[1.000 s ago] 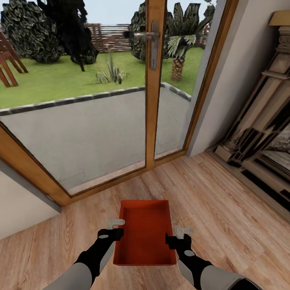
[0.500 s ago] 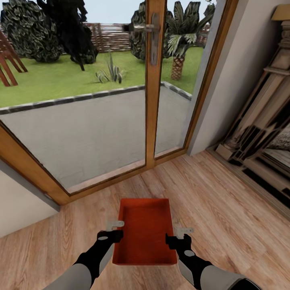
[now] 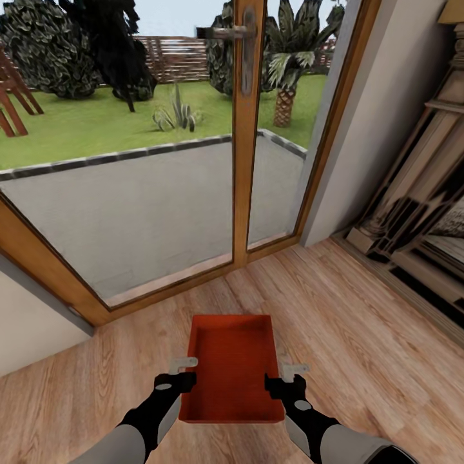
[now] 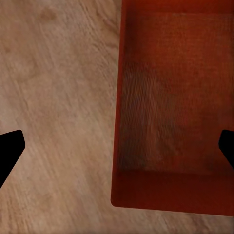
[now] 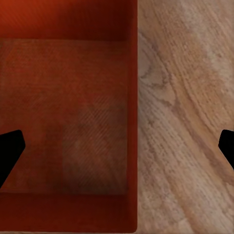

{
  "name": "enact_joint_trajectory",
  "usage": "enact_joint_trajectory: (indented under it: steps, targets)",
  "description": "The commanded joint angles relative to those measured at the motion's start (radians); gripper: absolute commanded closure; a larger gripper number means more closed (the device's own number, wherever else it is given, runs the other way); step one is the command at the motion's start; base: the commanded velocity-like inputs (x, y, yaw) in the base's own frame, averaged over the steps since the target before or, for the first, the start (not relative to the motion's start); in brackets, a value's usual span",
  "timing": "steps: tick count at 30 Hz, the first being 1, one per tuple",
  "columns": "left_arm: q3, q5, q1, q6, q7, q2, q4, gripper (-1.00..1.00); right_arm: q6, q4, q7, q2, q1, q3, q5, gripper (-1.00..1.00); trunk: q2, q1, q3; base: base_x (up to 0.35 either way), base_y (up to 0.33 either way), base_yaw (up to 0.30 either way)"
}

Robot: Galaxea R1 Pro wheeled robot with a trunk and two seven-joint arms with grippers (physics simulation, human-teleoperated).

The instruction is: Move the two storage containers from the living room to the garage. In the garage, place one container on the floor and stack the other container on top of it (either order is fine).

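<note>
One orange-red open-top storage container point(image 3: 232, 367) lies on the light wood-plank floor of the living room, just in front of me. My left gripper point(image 3: 185, 367) hangs open over its left long wall, and my right gripper point(image 3: 291, 372) hangs open over its right long wall. In the left wrist view the container's wall point(image 4: 118, 97) runs between the two spread black fingertips point(image 4: 10, 146). The right wrist view has the ribbed bottom point(image 5: 68, 107) and wall between the wide-apart fingertips point(image 5: 9, 146). Neither gripper holds anything.
Wood-framed glass garden doors point(image 3: 241, 148) stand close ahead, with a patio and lawn behind them. The stone fireplace point(image 3: 419, 212) juts out at the right. A white wall point(image 3: 32, 322) closes the left. Bare plank floor point(image 3: 361, 335) lies to the right of the container.
The whole picture has shifted up a little, so the camera has moved. My left gripper has slid slightly back along the container's left wall. The container stays on the floor.
</note>
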Motion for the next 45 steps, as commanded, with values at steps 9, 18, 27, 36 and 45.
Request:
enact_joint_trajectory:
  steps: [9, 18, 27, 36, 45]
  targets:
    - [0.001, -0.002, 0.000, 0.006, 0.003, 0.000, -0.002, -1.00, -0.003, 0.001, -0.004, 0.001, -0.001, 0.007, -0.009, -1.00, -0.064, 0.035, -0.029, 0.000, 0.000, 0.000]
    - [0.001, -0.002, 0.000, 0.004, 0.003, 0.000, -0.005, -1.00, -0.003, 0.001, -0.004, 0.000, -0.001, 0.007, -0.008, -1.00, -0.127, 0.069, -0.057, 0.000, 0.000, 0.000]
    - [0.001, -0.002, 0.000, 0.003, 0.003, 0.000, -0.010, -1.00, -0.004, 0.001, -0.004, -0.002, -0.001, 0.007, -0.009, -1.00, -0.190, 0.104, -0.085, 0.000, 0.000, 0.000]
    - [0.001, -0.003, 0.000, 0.003, 0.003, 0.001, -0.016, -1.00, -0.003, 0.001, -0.004, -0.002, -0.001, 0.006, -0.009, -1.00, -0.253, 0.138, -0.114, 0.000, 0.000, 0.000]
    - [0.001, -0.004, 0.000, 0.003, 0.003, 0.000, -0.020, -1.00, -0.004, 0.001, -0.004, -0.002, -0.001, 0.007, -0.008, -1.00, -0.316, 0.173, -0.142, 0.000, 0.000, 0.000]
